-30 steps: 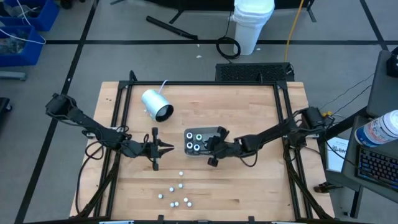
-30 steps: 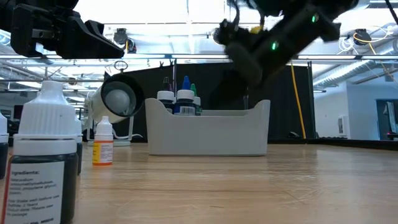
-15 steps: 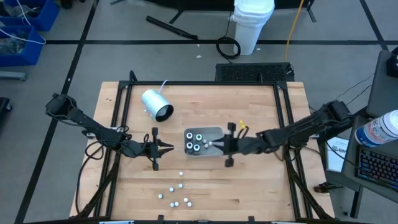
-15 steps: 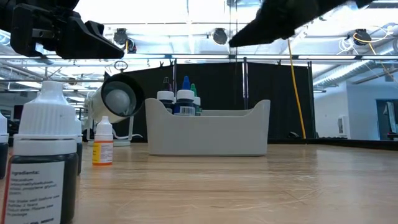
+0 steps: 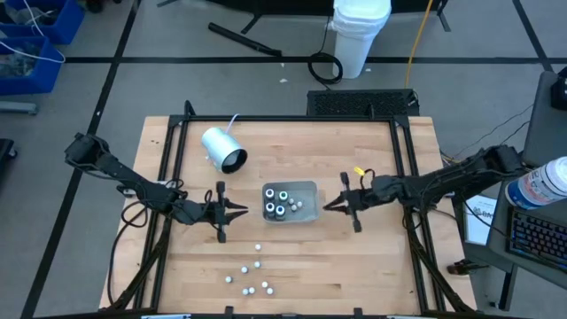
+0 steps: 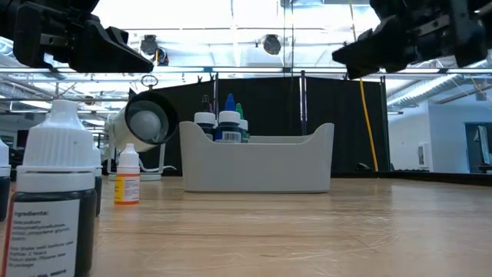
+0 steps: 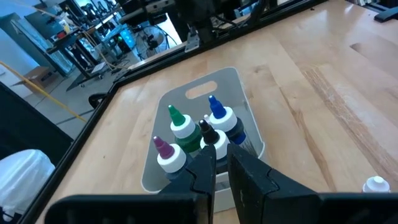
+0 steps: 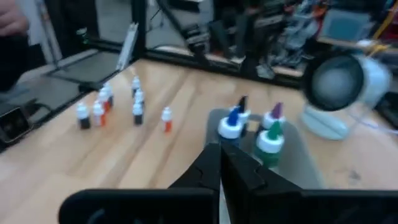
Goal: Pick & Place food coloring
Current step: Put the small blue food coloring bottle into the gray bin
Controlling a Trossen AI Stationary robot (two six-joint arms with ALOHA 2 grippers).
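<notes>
A shallow grey tray (image 5: 306,188) sits mid-table with several food coloring bottles (image 5: 279,202) standing upright in it; their purple, green, blue and black tips (image 7: 186,127) show in the left wrist view. More bottles (image 5: 250,273) stand loose near the table's front edge. My right gripper (image 5: 326,206) hovers just right of the tray, shut and empty, pointing level at it (image 8: 219,152). My left gripper (image 5: 241,211) waits left of the tray above the table, a narrow gap between its fingers (image 7: 221,152) and nothing in it.
A white-and-grey cylinder (image 5: 221,149) with a cord lies on its side at the far left of the table. Black frame rails (image 5: 173,177) run along the left and right edges. Bare wood lies between the tray and the loose bottles.
My right gripper has drawn back from over the tray toward the table's right edge, rising a little and levelling out from a downward tilt. The tray and its bottles stay put. My left arm has kept still.
</notes>
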